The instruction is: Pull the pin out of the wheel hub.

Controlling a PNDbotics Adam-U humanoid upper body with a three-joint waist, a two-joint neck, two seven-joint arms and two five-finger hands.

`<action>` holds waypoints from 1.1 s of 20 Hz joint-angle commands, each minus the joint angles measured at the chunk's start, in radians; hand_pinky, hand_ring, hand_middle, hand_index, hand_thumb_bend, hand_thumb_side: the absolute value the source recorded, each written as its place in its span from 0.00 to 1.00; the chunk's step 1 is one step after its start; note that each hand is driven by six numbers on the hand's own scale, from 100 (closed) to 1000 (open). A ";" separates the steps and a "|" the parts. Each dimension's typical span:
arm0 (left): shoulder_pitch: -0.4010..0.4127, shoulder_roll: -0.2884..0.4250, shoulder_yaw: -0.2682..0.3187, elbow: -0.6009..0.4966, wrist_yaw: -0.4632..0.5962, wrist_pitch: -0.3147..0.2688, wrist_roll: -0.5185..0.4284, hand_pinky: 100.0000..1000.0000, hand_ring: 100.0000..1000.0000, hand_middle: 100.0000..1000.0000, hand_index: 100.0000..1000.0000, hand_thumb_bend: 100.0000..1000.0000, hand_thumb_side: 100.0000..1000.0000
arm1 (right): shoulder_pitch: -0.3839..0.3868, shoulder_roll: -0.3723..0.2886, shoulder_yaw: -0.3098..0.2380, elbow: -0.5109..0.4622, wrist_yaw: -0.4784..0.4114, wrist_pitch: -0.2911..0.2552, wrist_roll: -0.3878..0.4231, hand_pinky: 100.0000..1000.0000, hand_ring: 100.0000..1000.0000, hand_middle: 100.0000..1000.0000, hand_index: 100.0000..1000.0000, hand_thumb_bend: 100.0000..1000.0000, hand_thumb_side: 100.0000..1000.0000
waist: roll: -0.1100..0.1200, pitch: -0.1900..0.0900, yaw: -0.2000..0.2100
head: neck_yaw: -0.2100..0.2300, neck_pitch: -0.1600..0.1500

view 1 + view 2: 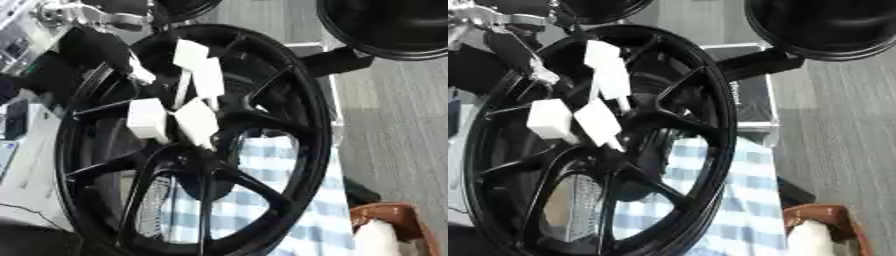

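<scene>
Grey carpet (394,115) with fine lines runs down my right side. A blue-and-white checked cloth (262,200) lies below me. Low at the right stands a brown thing (824,220). Another black wheel (820,27) sits top right.

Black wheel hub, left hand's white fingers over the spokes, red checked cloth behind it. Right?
Not quite: the checked cloth behind the wheel hub is blue and white, not red, as the left eye view shows through the spokes. The rest holds: the hub is black, and the left hand has its white fingers over the spokes.
</scene>
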 commanded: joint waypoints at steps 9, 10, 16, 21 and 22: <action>0.201 0.219 0.178 -0.379 0.249 0.086 0.034 0.77 0.72 0.64 0.82 0.26 0.64 | -0.003 -0.018 -0.015 -0.012 0.013 -0.012 -0.008 0.66 0.49 0.36 0.73 0.00 0.56 | -0.012 -0.024 0.005 | -0.004 0.005; 0.215 0.226 0.187 -0.387 0.261 0.079 0.038 0.77 0.72 0.64 0.82 0.26 0.64 | -0.002 -0.017 -0.015 -0.012 0.013 -0.012 -0.008 0.66 0.49 0.36 0.73 0.00 0.56 | -0.013 -0.023 0.005 | -0.004 0.005; 0.271 0.246 0.219 -0.395 0.276 0.031 0.068 0.77 0.71 0.63 0.82 0.24 0.63 | 0.000 -0.011 -0.017 -0.012 0.020 -0.014 -0.012 0.66 0.49 0.36 0.73 0.00 0.55 | -0.022 -0.015 0.004 | -0.013 0.005; 0.307 0.259 0.232 -0.395 0.271 -0.008 0.094 0.77 0.71 0.63 0.82 0.23 0.63 | -0.001 -0.008 -0.017 -0.012 0.028 -0.019 -0.015 0.66 0.49 0.36 0.73 0.00 0.55 | -0.026 -0.006 0.002 | -0.029 -0.012; 0.313 0.260 0.235 -0.395 0.269 -0.017 0.100 0.77 0.71 0.63 0.82 0.23 0.62 | -0.001 -0.007 -0.016 -0.012 0.029 -0.019 -0.015 0.66 0.49 0.36 0.73 0.00 0.55 | -0.027 -0.004 0.001 | -0.031 -0.015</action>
